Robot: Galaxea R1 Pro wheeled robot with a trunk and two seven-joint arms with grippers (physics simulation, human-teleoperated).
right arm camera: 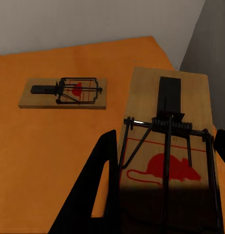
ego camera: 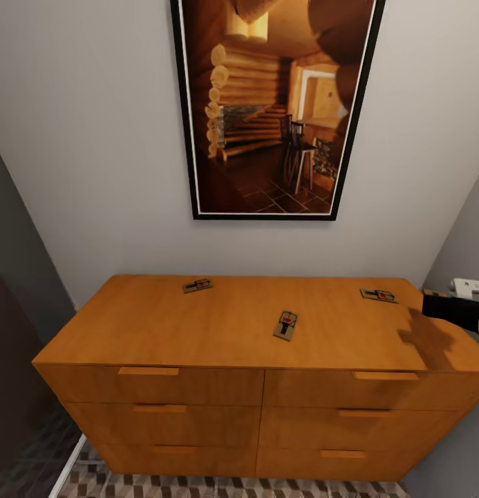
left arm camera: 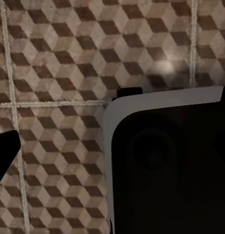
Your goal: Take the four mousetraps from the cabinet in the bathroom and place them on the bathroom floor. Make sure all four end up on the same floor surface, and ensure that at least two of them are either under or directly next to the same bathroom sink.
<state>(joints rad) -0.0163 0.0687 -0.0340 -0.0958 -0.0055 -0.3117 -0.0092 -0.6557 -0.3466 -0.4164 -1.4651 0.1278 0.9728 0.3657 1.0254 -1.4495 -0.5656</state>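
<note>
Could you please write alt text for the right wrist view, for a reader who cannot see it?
Seen from the right wrist, the right gripper holds a mousetrap, a tan board with dark wire and a red mouse mark, between its dark fingers above the cabinet. A second mousetrap lies flat on the orange-brown top farther off, with a pale wall behind.

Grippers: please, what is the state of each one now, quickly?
Left gripper: open and empty.
Right gripper: jaws closed on a mousetrap, above the cabinet.
</note>
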